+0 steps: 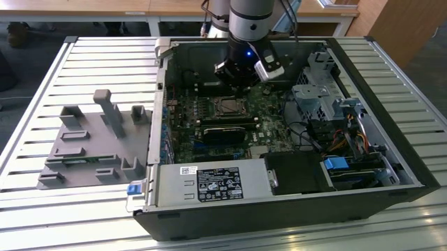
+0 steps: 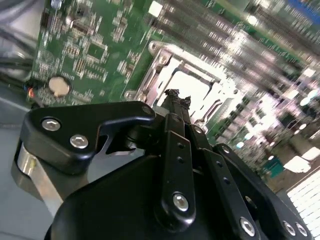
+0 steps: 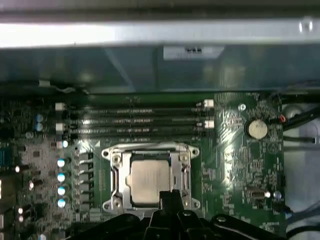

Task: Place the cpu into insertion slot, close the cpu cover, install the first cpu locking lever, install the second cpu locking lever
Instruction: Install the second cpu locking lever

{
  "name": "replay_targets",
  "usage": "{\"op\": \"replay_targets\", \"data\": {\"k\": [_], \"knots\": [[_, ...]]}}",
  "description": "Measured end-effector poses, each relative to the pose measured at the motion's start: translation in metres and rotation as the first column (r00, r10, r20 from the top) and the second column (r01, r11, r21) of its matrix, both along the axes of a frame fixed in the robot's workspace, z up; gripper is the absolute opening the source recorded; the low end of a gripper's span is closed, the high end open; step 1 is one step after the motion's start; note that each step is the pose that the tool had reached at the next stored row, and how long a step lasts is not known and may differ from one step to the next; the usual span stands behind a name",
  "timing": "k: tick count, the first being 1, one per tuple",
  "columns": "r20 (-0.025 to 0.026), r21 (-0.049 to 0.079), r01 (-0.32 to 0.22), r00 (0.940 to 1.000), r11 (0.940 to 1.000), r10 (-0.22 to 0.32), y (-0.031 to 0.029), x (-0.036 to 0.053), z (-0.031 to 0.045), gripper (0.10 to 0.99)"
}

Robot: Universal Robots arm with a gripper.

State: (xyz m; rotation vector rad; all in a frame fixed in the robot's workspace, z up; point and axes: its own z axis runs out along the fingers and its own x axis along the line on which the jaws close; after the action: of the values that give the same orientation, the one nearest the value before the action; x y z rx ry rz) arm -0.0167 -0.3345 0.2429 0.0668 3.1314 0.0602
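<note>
End effector [image 3: 170, 196] apparently pressed together above cpu [image 3: 148, 179], seated in insertion slot [image 3: 118, 186], cpu cover [image 3: 150, 150] down

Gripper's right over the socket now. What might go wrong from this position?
1. The gripper hangs at the edge of the cpu cover, which lies down around the cpu; a slight offset may scrape the frame or the chip's top.
2. Capacitors and memory slots crowd the socket, so a sideways move risks hitting them.
3. I cannot tell whether the levers are latched; the cover may be loose.
</note>
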Motion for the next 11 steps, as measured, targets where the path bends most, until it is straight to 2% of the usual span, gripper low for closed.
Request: {"op": "replay_targets", "data": {"k": [4,5,6,8,9,11], "knots": [[-0.0030,0.004,0.000,1.0000,1.0000,0.000,-0.0102,0.0000,-0.0007,0.118],[-0.0038,0.012,0.000,1.0000,0.9999,0.000,-0.0118,0.0000,-0.0010,0.118],[-0.0045,0.026,0.000,1.0000,0.9997,0.000,-0.0133,0.0000,-0.0011,0.118],[-0.0051,0.061,0.000,1.0000,0.9982,0.000,-0.0160,0.0000,-0.0014,0.118],[-0.0052,0.073,0.000,1.0000,0.9973,0.000,-0.0178,0.0000,-0.0016,0.118],[-0.0055,0.080,0.000,1.0000,0.9968,0.000,-0.0226,0.0000,-0.0019,0.118]]}}
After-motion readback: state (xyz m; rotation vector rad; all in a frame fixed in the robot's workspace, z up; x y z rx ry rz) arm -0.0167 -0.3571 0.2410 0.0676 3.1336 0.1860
